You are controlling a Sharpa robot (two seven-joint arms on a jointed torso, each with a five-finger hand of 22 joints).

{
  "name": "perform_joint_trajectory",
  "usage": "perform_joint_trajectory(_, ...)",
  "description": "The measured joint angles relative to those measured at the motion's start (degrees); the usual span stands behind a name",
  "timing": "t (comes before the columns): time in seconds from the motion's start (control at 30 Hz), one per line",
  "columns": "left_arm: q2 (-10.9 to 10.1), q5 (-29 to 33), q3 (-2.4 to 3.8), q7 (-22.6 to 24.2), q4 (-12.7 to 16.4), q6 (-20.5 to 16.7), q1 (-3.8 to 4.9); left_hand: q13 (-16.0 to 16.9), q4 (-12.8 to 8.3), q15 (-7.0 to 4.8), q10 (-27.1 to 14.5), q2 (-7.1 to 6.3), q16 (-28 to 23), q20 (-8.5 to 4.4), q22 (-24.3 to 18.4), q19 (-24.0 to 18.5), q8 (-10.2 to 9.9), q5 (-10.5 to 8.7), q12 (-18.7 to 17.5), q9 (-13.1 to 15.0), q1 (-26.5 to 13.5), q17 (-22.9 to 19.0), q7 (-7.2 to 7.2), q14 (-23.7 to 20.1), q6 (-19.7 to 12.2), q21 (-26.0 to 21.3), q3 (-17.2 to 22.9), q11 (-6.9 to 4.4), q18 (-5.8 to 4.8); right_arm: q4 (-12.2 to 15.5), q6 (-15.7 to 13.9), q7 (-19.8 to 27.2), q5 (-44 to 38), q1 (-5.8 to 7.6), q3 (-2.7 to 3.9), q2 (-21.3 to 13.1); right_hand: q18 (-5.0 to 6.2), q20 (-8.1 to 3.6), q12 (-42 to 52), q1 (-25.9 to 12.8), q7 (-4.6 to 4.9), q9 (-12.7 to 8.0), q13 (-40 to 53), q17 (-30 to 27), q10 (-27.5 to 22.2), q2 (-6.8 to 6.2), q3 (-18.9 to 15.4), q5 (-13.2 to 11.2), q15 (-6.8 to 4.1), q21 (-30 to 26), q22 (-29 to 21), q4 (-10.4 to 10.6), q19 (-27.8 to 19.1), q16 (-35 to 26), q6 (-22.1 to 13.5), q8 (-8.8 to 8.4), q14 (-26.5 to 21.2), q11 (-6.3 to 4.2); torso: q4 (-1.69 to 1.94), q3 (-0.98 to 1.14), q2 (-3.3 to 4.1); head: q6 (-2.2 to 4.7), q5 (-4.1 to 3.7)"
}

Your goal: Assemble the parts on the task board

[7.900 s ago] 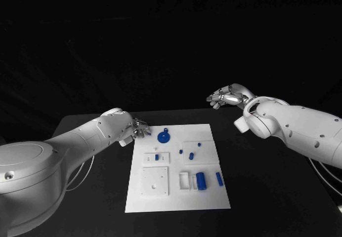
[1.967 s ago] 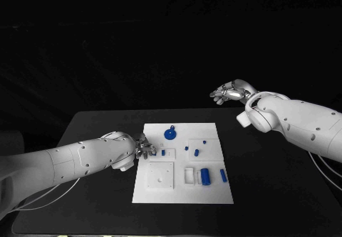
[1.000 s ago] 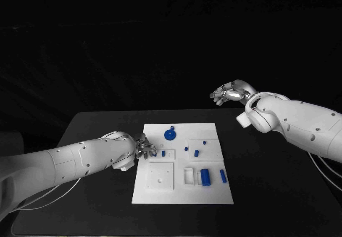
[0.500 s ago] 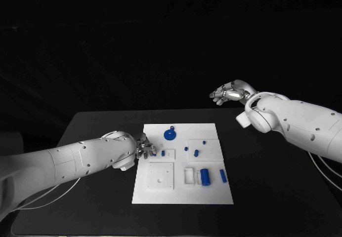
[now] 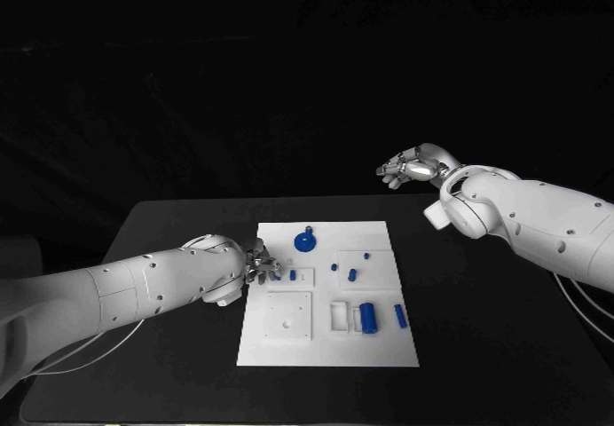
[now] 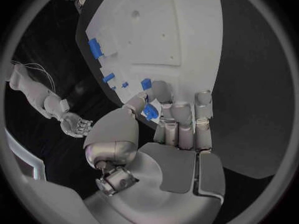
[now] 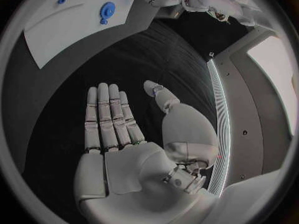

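Black table (image 5: 167, 231) under a dark backdrop, white task board (image 5: 326, 355) lying at its middle, long side running near to far.

On the board: round blue disc part (image 5: 304, 241) at the far end, just left of centre; two small blue pegs (image 5: 357, 259) to its right, a third small blue piece (image 5: 352, 274) just nearer. Toward the near right, a blue cylinder (image 5: 368, 318) lying beside a white block, and a slimmer blue bar (image 5: 399, 314) just right of it. White square plate (image 5: 287, 316) at the near left of the board.

Left hand (image 5: 257, 264) low over the board's left edge, about halfway along it. From the left wrist view, fingers (image 6: 181, 117) curled together with the thumb closed against them, pinching a small blue part (image 6: 150, 111) between thumb and fingertips. Second small blue piece (image 5: 293, 275) on the board just right of that hand. Whether the pinched part touches the board cannot be told; probably just above it.

Right hand (image 5: 410, 167) raised beyond the table's far right corner, well apart from the board. In the right wrist view (image 7: 115, 134), palm flat, fingers stretched out straight side by side, thumb set off to one side, nothing held.
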Motion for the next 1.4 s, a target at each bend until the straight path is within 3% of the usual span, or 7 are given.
perform_joint_trajectory(0.17,0.09,-0.73,-0.03,0.0,-0.35,0.03,-0.06,0.45,-0.3,-0.02,-0.27,-0.38,0.42,0.11,0.0,0.3,0.0,0.23,0.65,-0.02,-0.13,0.26,-0.01,-0.02,0.02,0.43,1.71,-0.26,0.0,0.04,0.0,0.0,0.0,0.0,0.0,-0.03,0.0,0.0,0.0,0.0,0.0,0.0,-0.06,-0.05,0.0,0.0,0.0,0.0,0.0,0.0,0.0,0.0,0.0,0.0,0.0,0.0,0.0,0.0,0.0,-0.01,0.0,0.01,0.0)
perform_joint_trajectory(1.1,0.36,-1.59,-0.02,-0.2,-0.58,1.11,-0.05,0.85,-0.13,-0.04,-0.28,-0.42,0.64,-0.08,0.03,0.5,0.21,0.57,1.59,0.27,-0.22,0.49,-0.01,-0.03,0.02,0.43,2.22,-0.24,0.0,0.11,0.01,0.0,0.0,0.0,0.0,-0.03,0.0,0.0,0.22,0.0,0.0,-0.04,-0.18,-0.09,0.0,0.0,0.0,0.22,0.0,0.0,0.1,0.0,0.0,0.23,0.0,0.0,0.0,0.0,0.02,-0.04,0.03,-0.02,-0.08)
perform_joint_trajectory(1.17,0.46,-1.54,0.0,-0.24,-0.73,1.32,-0.02,0.85,0.02,-0.04,-0.35,-0.33,0.64,-0.08,0.03,0.49,0.21,-2.28,1.59,0.29,-0.44,0.49,-0.01,-0.03,0.02,0.43,2.57,-0.31,0.0,0.13,0.01,0.0,0.0,0.0,0.0,-0.03,0.0,0.0,0.22,0.0,0.0,-0.04,-0.21,-0.09,0.0,0.0,0.0,0.22,0.0,0.0,0.1,0.0,0.0,0.23,0.0,0.0,0.0,0.0,0.01,-0.04,0.04,0.0,-0.08)
perform_joint_trajectory(1.27,0.68,-1.45,-0.03,-0.28,-1.03,1.77,-0.05,0.81,1.13,-0.05,-0.55,-0.43,0.64,-0.08,0.03,0.49,0.26,-8.11,1.59,0.47,-1.28,0.41,-0.26,-0.02,0.62,0.43,2.91,-0.17,0.0,0.15,0.01,0.0,0.0,0.0,0.0,-0.03,0.0,0.0,0.22,0.0,0.0,-0.04,-0.21,-0.09,0.0,0.0,0.0,0.22,0.0,0.0,0.09,0.0,0.0,0.23,0.0,0.0,0.0,0.0,0.0,-0.02,0.03,0.01,-0.05)
perform_joint_trajectory(1.33,0.88,-1.37,-0.13,-0.34,-1.25,2.14,-0.2,0.65,2.12,-0.95,-0.54,-0.77,0.34,-0.08,0.03,0.49,0.76,-11.65,1.6,0.82,-1.85,0.31,-2.48,0.86,4.29,0.43,2.8,-0.18,0.0,0.15,0.01,0.0,0.0,0.0,0.0,-0.04,0.0,0.0,0.22,0.0,0.0,-0.04,-0.21,-0.09,0.0,0.0,0.0,0.22,0.0,0.0,0.1,0.0,0.0,0.23,0.0,0.0,0.0,0.0,-0.01,-0.01,0.04,0.01,-0.02)
perform_joint_trajectory(1.4,1.02,-1.26,-0.12,-0.34,-1.37,2.41,-0.22,0.43,3.54,-1.21,-0.5,-2.11,0.19,-0.08,0.03,0.49,0.56,-16.3,1.59,0.56,-2.1,0.17,-3.24,0.84,5.06,0.43,2.8,-0.22,0.0,0.16,0.01,0.0,0.0,0.0,0.0,-0.04,0.0,0.0,0.22,0.0,0.0,-0.04,-0.21,-0.09,0.0,0.0,0.0,0.22,0.0,0.0,0.1,0.0,0.0,0.23,0.0,0.0,0.0,0.0,-0.01,-0.01,0.03,0.01,-0.01)
